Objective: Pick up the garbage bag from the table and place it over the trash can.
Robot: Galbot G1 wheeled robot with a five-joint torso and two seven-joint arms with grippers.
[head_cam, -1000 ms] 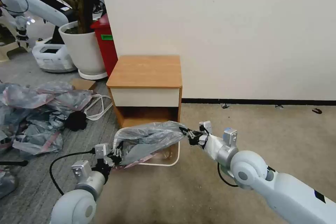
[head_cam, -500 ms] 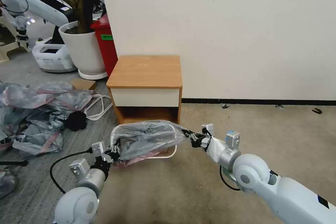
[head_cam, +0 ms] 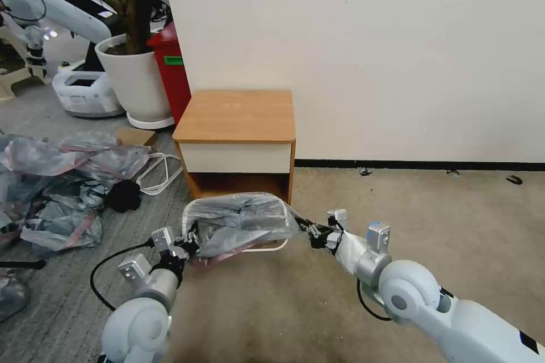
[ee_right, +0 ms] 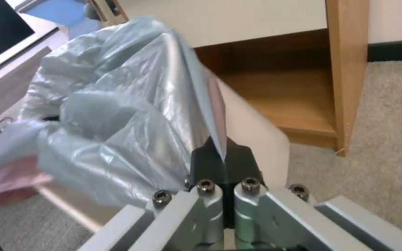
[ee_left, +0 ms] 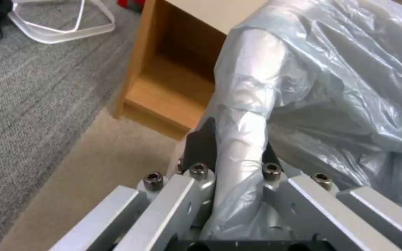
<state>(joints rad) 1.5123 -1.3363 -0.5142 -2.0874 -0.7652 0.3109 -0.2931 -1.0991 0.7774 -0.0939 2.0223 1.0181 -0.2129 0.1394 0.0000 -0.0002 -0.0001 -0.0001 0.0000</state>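
Note:
The garbage bag (head_cam: 238, 222), thin grey plastic with a pink strip, is stretched between my two grippers over the beige trash can (head_cam: 267, 248), just in front of the wooden table (head_cam: 235, 116). My left gripper (head_cam: 190, 238) is shut on the bag's left end. My right gripper (head_cam: 310, 229) is shut on its right end. In the left wrist view a fold of the bag (ee_left: 326, 87) runs between the fingers of the left gripper (ee_left: 236, 150). In the right wrist view the right gripper (ee_right: 222, 157) pinches the bag's (ee_right: 117, 122) edge above the trash can's wall (ee_right: 257, 132).
A heap of grey-pink plastic bags (head_cam: 57, 181) lies on the floor at the left, with a stiff white plastic frame (head_cam: 159, 173) beside it. A white plant pot (head_cam: 133, 79) and a red bin (head_cam: 170, 68) stand behind the table. Bare carpet (head_cam: 426, 215) stretches to the right.
Both grippers have shifted slightly with the bag, which now sits farther over the trash can. Less of the can's front rim shows below the plastic.

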